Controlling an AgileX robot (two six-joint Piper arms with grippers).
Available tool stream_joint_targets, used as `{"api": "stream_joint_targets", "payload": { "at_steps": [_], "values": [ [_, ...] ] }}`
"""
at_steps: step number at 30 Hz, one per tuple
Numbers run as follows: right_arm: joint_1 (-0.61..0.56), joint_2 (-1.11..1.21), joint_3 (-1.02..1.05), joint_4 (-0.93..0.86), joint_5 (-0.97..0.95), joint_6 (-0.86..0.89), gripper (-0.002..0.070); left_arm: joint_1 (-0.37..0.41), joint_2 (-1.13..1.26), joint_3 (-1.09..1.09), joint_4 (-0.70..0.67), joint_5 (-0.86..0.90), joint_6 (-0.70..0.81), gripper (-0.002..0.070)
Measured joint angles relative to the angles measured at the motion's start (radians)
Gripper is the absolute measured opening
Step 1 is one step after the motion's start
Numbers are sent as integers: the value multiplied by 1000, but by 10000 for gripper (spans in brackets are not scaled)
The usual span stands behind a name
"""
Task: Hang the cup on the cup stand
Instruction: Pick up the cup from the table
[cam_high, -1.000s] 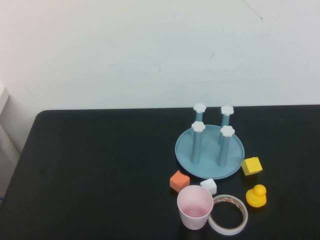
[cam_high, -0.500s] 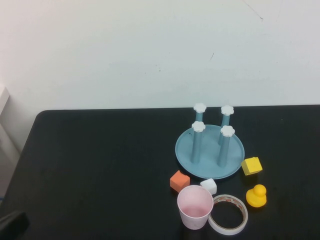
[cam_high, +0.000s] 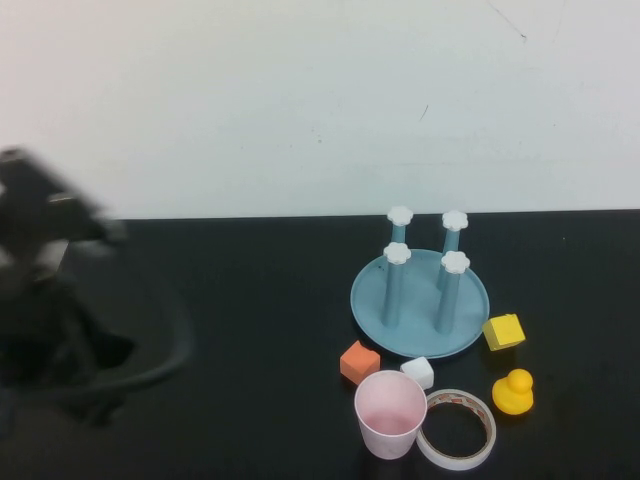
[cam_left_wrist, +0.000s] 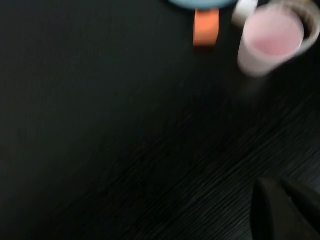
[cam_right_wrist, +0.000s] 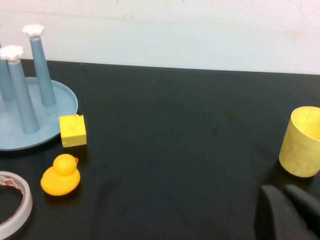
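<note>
Since the earlier frames the left arm (cam_high: 50, 290) has swung into the high view and stands blurred over the left part of the table (cam_high: 250, 300); half a second ago only a dark tip showed at the lower left corner, and a second ago nothing of it. No object on the table has shifted.

Count, left to right in the high view:
- one orange block (cam_high: 359, 362), just in front of the stand's base
- one cup (cam_high: 390, 413), pale pink, upright with its mouth up, at the near edge of the table
- one cup stand (cam_high: 419, 300), a round light-blue dish with four blue posts, each with a white flower cap; no post carries anything
- one white block (cam_high: 417, 372), between the orange block and the tape, against the dish rim
- one tape ring (cam_high: 456, 429), lying flat and touching the cup on its right
- one yellow block (cam_high: 503, 331), just right of the dish
- one yellow duck (cam_high: 513, 392), in front of the yellow block

The right wrist view adds one yellow cup (cam_right_wrist: 301, 142), upright, well apart from the duck.

The left gripper (cam_left_wrist: 285, 210) hangs over bare table, well apart from the cup, closed and empty. The right gripper (cam_right_wrist: 287, 212) is well above the table, fingers together, holding nothing
</note>
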Motion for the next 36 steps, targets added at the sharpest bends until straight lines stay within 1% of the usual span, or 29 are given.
{"api": "stream_joint_targets", "payload": {
  "at_steps": [3,6,9,12,18,20,22,25,28,31,33,36],
  "values": [
    [0,0,0,0,0,0,-1,-136,118,-78,139,25,-87,-1],
    [0,0,0,0,0,0,-1,-252,229,-149,256,38,-170,-1],
    [0,0,0,0,0,0,-1,-336,345,-213,321,45,-226,-1],
    [0,0,0,0,0,0,-1,-393,451,-277,342,51,-248,-1],
    [0,0,0,0,0,0,-1,-444,634,-394,346,59,-275,-1],
    [0,0,0,0,0,0,-1,-457,682,-423,346,59,-282,13],
    [0,0,0,0,0,0,-1,-460,729,-449,333,59,-311,50],
    [0,0,0,0,0,0,-1,-460,800,-477,310,37,-365,163],
    [0,0,0,0,0,0,-1,-460,869,-492,287,-7,-447,340],
    [0,0,0,0,0,0,-1,-458,932,-496,252,-51,-514,470],
    [0,0,0,0,0,0,-1,-454,967,-496,235,-82,-540,509],
    [0,0,0,0,0,0,-1,-443,1017,-496,213,-137,-573,528]
  ]
}}
